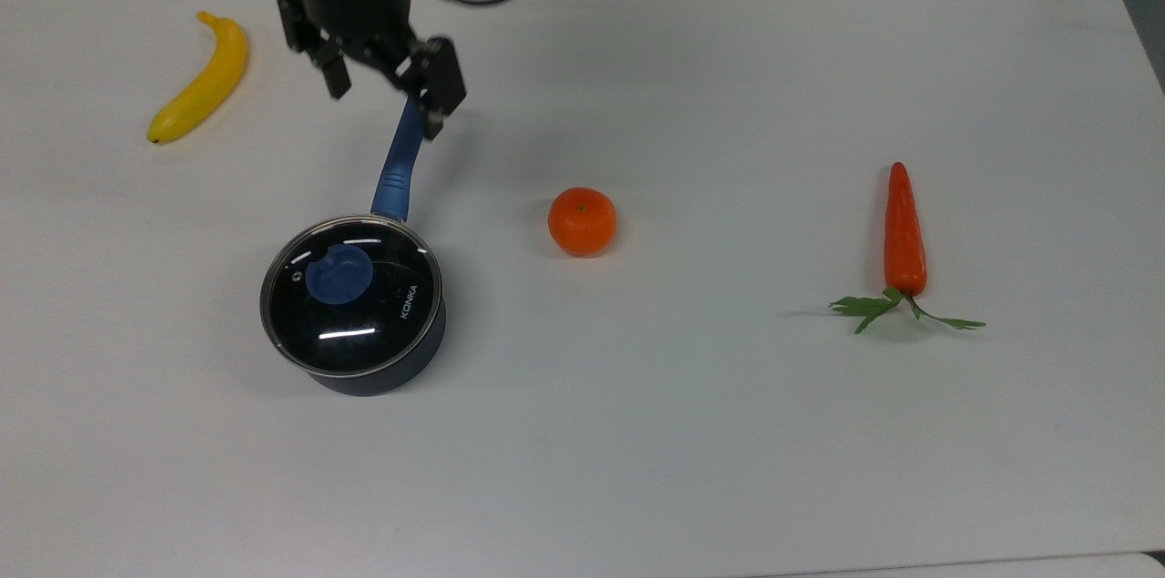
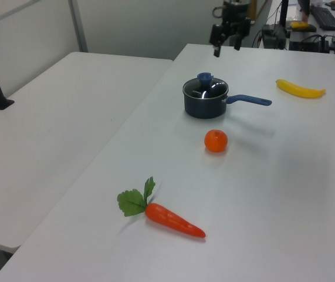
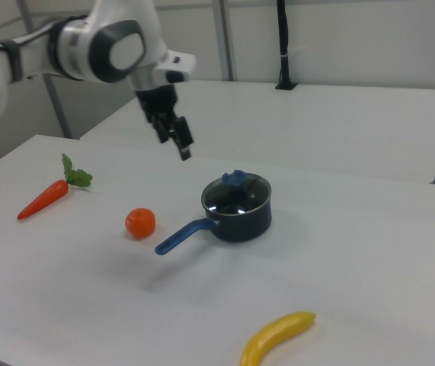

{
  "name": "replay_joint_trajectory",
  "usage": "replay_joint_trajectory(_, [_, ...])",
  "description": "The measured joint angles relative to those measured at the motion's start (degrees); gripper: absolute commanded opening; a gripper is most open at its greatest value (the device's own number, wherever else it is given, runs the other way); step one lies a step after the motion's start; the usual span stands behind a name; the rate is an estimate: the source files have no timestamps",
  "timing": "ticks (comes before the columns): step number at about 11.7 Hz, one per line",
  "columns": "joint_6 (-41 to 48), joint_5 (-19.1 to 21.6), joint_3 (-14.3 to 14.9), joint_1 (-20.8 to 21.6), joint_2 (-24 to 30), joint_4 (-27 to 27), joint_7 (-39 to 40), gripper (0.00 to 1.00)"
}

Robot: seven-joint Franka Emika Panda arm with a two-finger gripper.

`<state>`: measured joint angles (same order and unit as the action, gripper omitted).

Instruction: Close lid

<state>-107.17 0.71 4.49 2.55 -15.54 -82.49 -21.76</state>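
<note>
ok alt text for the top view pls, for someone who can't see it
A glass lid sits closed on a black saucepan on a white table, with the open gripper raised above the pan's blue handle. A banana lies at the top view's left, an orange mid-table, a carrot at its right.

Round clear glass lid [image 1: 351,296], metal rim, blue knob, "KONKA" print, seated flat on the saucepan [image 1: 400,359]
</note>
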Motion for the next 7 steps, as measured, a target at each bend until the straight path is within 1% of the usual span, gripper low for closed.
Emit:
replay_joint_trajectory(2, [1.5,0.01,-0.86,0.07,7.6,-7.4,4.1,1.0])
replay_joint_trajectory(3, [3.88,0.03,-0.89,0.06,10.88,-10.06,7.16,1.0])
replay_joint_trajectory(5, [9.86,0.03,-0.86,-0.09,15.13,-12.71,13.15,1.0])
replay_joint_trajectory(7, [11.07,0.03,-0.54,-0.28,16.21,-13.52,15.01,1.0])
